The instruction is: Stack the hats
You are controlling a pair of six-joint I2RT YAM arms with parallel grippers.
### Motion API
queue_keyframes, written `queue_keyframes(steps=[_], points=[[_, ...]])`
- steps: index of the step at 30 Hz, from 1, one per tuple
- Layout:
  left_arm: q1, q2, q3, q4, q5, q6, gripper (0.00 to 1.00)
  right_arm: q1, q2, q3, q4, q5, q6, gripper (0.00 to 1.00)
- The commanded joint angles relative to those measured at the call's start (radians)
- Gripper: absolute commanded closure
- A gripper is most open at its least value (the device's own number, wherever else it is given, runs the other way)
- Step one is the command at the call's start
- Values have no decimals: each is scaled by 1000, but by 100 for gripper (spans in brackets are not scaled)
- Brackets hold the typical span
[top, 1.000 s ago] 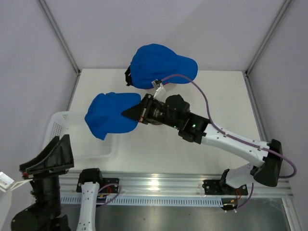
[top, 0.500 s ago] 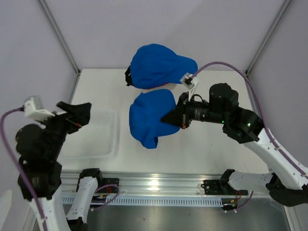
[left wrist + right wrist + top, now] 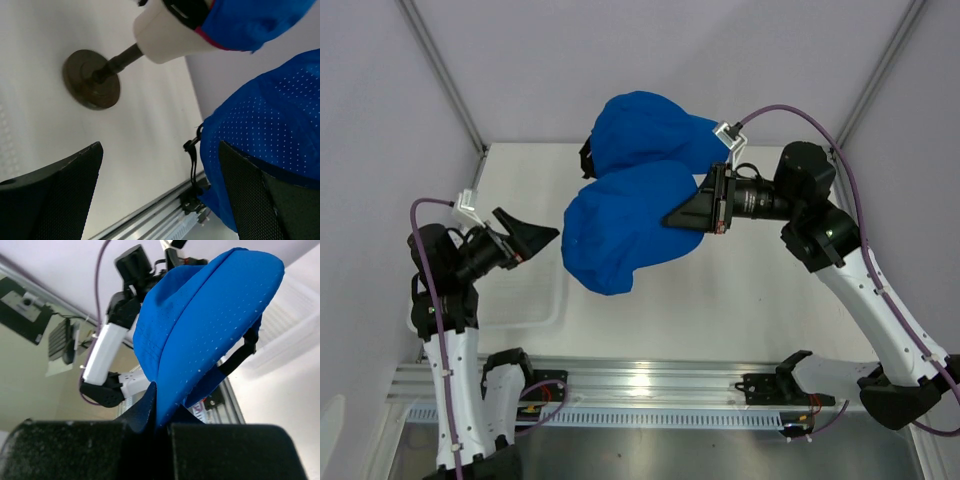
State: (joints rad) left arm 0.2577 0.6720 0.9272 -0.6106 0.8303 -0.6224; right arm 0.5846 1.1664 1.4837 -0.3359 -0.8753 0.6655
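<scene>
Centrally, a royal blue cap hangs just in front of the mannequin head, pinched at its brim by the right gripper; a second blue cap already crowns that head; the left gripper, well left of the head, stands wide and empty; risk: the limp crown may fold or snag the second blue cap, dislodging it.
</scene>
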Motion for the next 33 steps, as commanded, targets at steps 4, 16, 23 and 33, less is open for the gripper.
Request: queue_keyframes(steps=[4, 16, 23, 33], points=[[77, 1, -105, 394, 374, -210, 1, -9, 13, 81, 187, -133, 95, 100], [75, -58, -266, 529, 409, -322, 5, -11, 85, 110, 435, -174, 238, 100], [61, -101, -297, 704, 448, -476, 5, 0, 114, 82, 543, -180, 319, 100], [2, -97, -286, 885, 417, -625, 4, 35, 151, 78, 598, -211, 367, 100]])
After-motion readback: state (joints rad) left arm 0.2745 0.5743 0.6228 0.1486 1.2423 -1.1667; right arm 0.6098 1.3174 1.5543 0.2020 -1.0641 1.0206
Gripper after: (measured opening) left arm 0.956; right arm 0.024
